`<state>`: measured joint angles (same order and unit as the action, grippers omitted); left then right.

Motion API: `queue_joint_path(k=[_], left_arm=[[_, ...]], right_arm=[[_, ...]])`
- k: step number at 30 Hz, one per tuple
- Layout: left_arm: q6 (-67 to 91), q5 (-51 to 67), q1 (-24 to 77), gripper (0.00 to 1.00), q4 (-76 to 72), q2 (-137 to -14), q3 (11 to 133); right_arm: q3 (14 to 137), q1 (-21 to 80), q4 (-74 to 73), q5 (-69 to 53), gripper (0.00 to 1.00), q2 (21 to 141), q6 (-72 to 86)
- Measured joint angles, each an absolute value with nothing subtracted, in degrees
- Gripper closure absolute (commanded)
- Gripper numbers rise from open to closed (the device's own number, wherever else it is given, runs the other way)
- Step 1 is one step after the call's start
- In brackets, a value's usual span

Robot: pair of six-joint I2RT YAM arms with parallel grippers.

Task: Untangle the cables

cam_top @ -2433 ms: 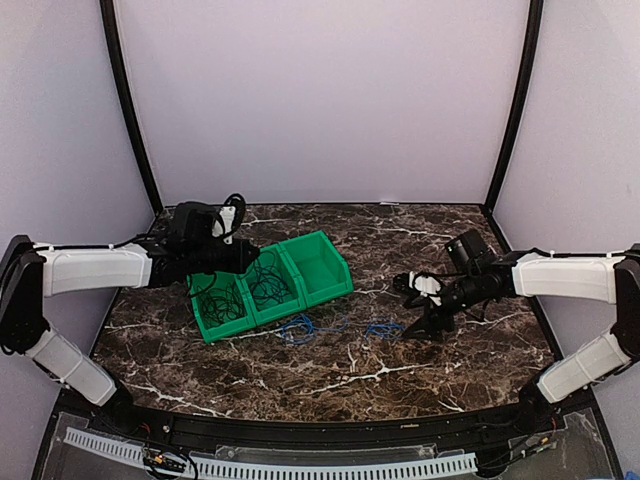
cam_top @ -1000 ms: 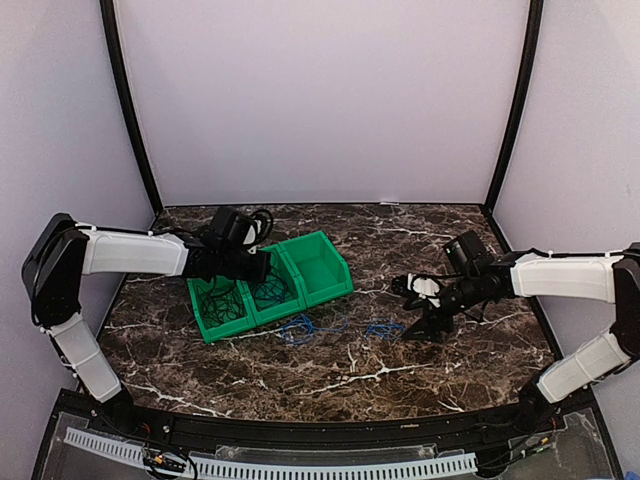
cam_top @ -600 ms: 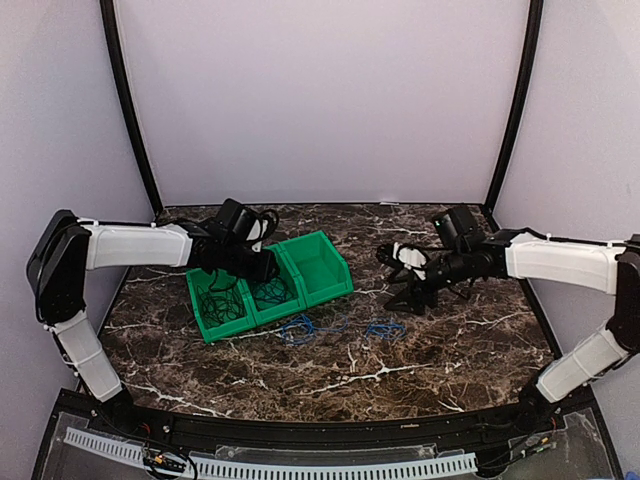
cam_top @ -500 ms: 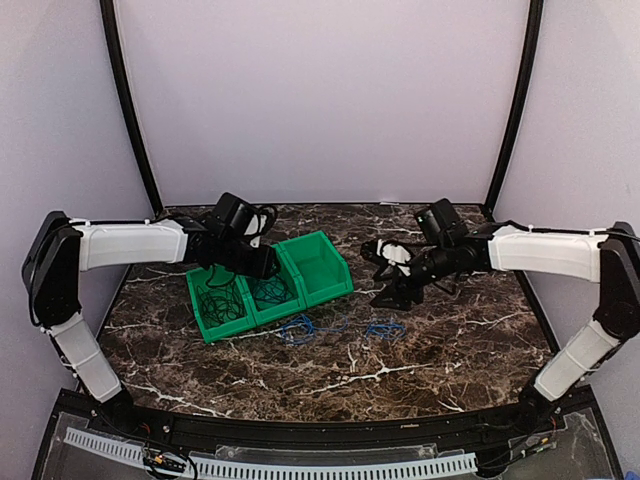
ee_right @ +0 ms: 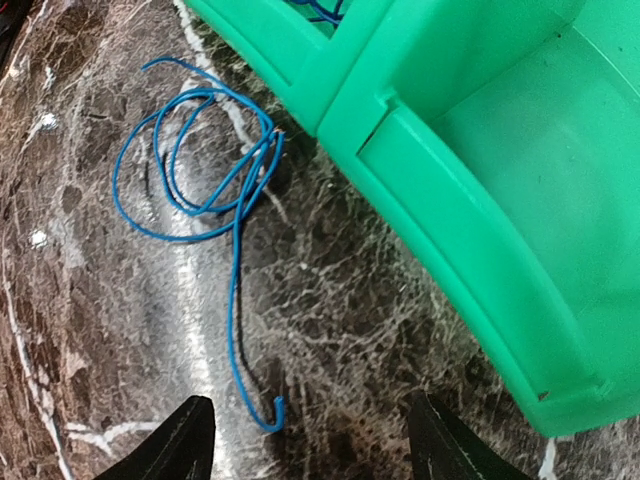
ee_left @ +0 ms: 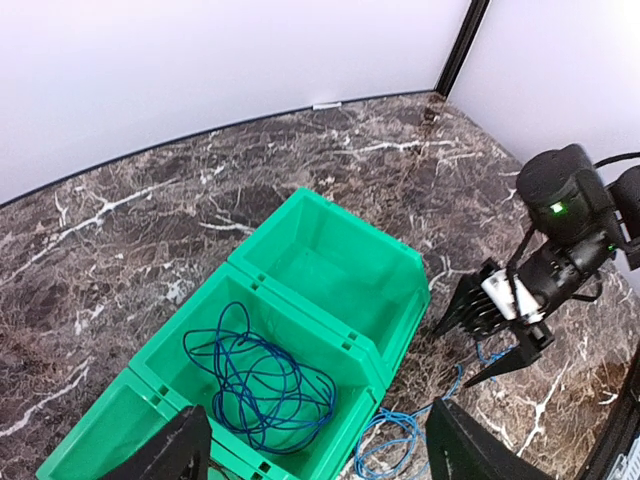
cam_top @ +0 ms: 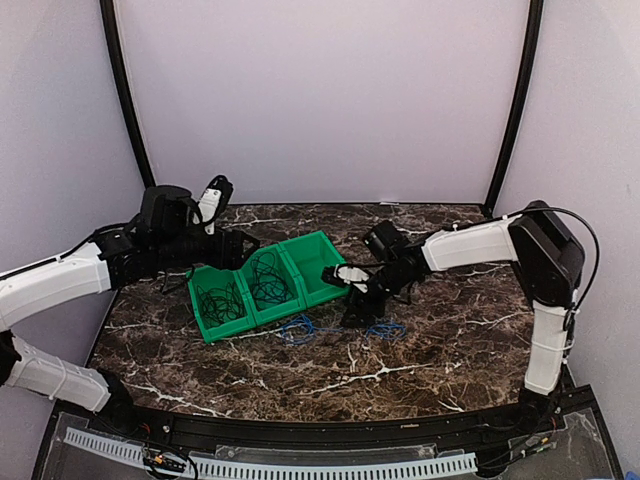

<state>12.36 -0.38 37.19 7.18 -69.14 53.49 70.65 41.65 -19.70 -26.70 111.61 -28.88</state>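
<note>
**Overhead and wrist views, cables partly sorted.** A green bin (cam_top: 326,287) (ee_left: 398,312) (ee_right: 470,250) of three compartments is shown on the table (cam_top: 450,360) (ee_left: 150,200) (ee_right: 350,330), left of its middle. Black cables (cam_top: 220,300) are seen in the compartment nearest the table's left edge. A dark blue cable (cam_top: 266,282) (ee_left: 262,378) is coiled in the middle compartment. A bright blue cable (cam_top: 300,328) (ee_left: 392,428) (ee_right: 252,162) is laid in loose loops on the table, just beside the bin's near wall and towards the near edge.

The left gripper (cam_top: 243,250) (ee_left: 318,418) is held above the bin's far side. Its fingers are spread wide and nothing is seen between them. The right gripper (cam_top: 358,305) (ee_left: 485,340) (ee_right: 312,425) is lowered close to the table just off the bin's right end, above the bright blue cable. Its fingers are parted and the cable is not gripped. Whether the fingertips touch the table cannot be told.
</note>
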Motion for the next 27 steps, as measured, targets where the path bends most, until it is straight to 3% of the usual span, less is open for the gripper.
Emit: queue_joint_path(k=[3,4,10,20,27], left_arm=[[11.05,0.12,37.3,0.3,3.2,-66.92,51.66],[10.7,0.49,37.3,0.3,2.09,-66.96,51.51],[10.46,5.19,38.24,0.32,-1.15,-68.47,50.85],[10.46,8.64,45.93,0.36,-3.31,-76.53,47.42],[10.79,11.53,47.55,0.37,-5.78,-80.47,43.55]], right_arm=[[73.65,41.63,-20.08,-27.33,0.9,114.56,-27.9],[74.67,41.63,-20.56,-27.7,1.0,115.44,-27.92],[78.7,41.65,-26.68,-29.56,1.0,117.01,-26.89],[78.76,41.65,-36.25,-34.81,1.0,98.5,-28.91],[78.0,41.65,-39.38,-34.63,1.0,97.43,-31.73]])
